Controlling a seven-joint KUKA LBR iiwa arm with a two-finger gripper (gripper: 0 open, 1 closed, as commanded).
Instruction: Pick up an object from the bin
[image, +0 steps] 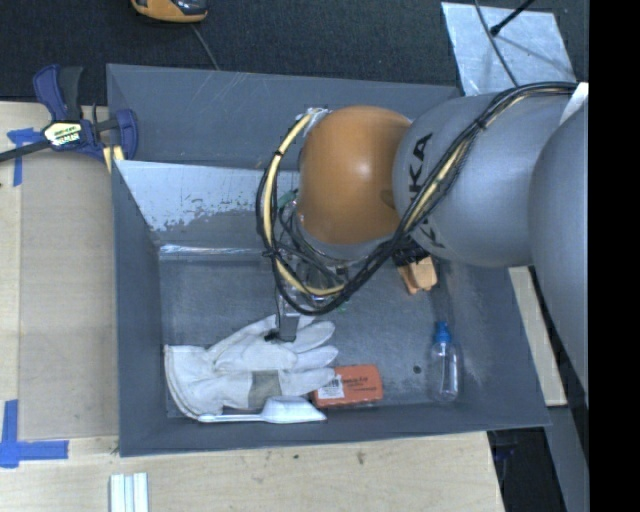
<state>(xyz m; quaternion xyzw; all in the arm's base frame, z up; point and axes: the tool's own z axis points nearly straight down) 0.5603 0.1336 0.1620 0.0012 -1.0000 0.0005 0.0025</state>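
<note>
One white glove (240, 372) lies along the bin's (138, 330) lower edge. The end effector (287, 327) is just above its fingers; whether it is apart or together, I cannot tell.

In the bin (135, 300), a glove (240, 380) lies along the near wall, left of centre. A flat packet (348, 385) touches its right end. A small bottle (445, 368) lies farther right, with a block (418, 275) behind it. The tool (288, 333) stands over the glove's far edge.

Pincer (288, 326) top behind orange cvr (350, 175)
</note>
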